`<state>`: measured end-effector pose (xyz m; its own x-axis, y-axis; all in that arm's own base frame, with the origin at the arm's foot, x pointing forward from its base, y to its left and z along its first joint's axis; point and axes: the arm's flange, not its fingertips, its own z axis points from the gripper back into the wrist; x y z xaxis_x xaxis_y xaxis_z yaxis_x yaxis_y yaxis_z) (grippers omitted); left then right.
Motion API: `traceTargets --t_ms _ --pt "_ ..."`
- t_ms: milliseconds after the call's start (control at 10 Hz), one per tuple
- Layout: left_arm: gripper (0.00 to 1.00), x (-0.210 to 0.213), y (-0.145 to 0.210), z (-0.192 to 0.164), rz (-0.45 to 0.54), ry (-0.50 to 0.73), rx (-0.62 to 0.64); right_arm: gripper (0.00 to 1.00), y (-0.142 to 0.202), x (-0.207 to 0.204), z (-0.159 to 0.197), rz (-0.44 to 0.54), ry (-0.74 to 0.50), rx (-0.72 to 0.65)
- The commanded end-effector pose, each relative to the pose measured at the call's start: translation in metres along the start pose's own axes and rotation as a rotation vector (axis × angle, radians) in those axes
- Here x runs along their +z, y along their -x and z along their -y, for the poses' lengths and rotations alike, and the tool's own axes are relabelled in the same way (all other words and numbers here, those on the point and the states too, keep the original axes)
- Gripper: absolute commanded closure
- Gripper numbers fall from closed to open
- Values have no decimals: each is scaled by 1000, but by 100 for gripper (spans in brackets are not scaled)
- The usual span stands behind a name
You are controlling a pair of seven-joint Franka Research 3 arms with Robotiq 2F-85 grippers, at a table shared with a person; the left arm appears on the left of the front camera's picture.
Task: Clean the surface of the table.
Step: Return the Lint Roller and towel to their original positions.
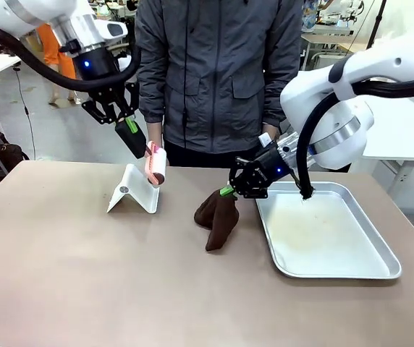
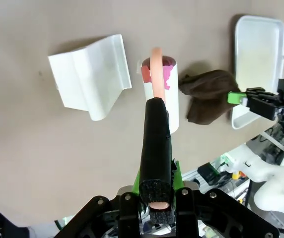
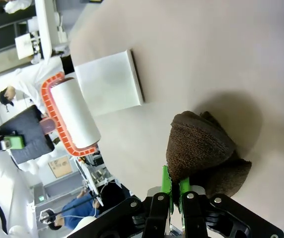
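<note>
Bench surface, brownish-tan and broad, lay beneath both sets of fingers and ran past them on every side, with nothing yet pressed flat against it. On the left, the left fingers were clamped narrow on the black handle of a lint roller, whose white roll hung just beyond and below the fingertips, above a white folded stand resting on the bench. If those fingers came down steeply, the roller's frame rather than its roll might have struck the bench, or it could have knocked the light stand aside; the long handle might also have twisted in so small a grip once the roll dragged. Further right, the right fingers were pinched shut on the top of a dark brown cloth, which drooped below them with its lower end on the bench. Held by one bunched corner, the cloth might have slipped free or merely trailed without wiping. Just to the right of those fingers sat a silver tray, near enough for a sweep to catch its rim and shove it.
</note>
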<state>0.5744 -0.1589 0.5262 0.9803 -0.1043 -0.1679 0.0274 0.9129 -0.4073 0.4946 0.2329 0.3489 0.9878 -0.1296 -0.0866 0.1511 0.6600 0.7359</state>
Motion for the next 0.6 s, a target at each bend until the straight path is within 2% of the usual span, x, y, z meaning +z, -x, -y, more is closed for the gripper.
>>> traceTargets --t_ms 0,100,200,500 --pt "77 -2 -8 0 -44 16 27 94 -4 6 1 -11 9 38" --pt "77 -5 -8 -4 -75 33 26 94 -3 14 4 -61 -8 0" --pt "77 -9 -6 -4 -22 3 7 94 -2 3 2 2 4 2" --pt "77 -9 -6 -4 -22 3 7 94 -3 5 6 -19 0 -4"
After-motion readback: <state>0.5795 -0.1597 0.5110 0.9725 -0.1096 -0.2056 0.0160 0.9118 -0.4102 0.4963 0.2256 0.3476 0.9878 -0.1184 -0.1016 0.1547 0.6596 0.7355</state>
